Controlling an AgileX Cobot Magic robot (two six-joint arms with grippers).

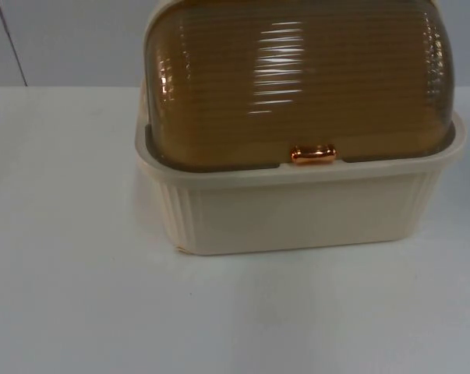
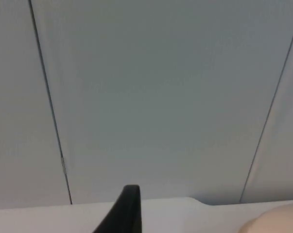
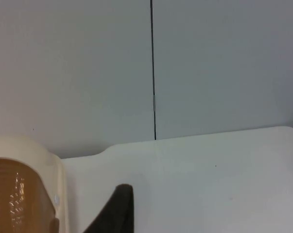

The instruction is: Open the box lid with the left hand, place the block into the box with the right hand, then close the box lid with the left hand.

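Observation:
A cream ribbed box [image 1: 297,214] stands on the white table [image 1: 71,273] in the top view. Its amber ribbed lid [image 1: 297,78] is down and closed, with a copper handle [image 1: 313,153] at its front edge. In the left wrist view a black fingertip [image 2: 127,211] of my left gripper points at the grey wall, and a bit of the box's cream edge [image 2: 277,221] lies beside it. In the right wrist view a black fingertip [image 3: 117,211] of my right gripper hangs over the table, next to the box's cream rim [image 3: 34,148] and amber lid [image 3: 15,194].
The grey partition wall [image 1: 55,39] closes off the table behind the box. White table surface stretches in front of the box and to its left. The table's far edge [image 3: 209,136] meets the wall in the right wrist view.

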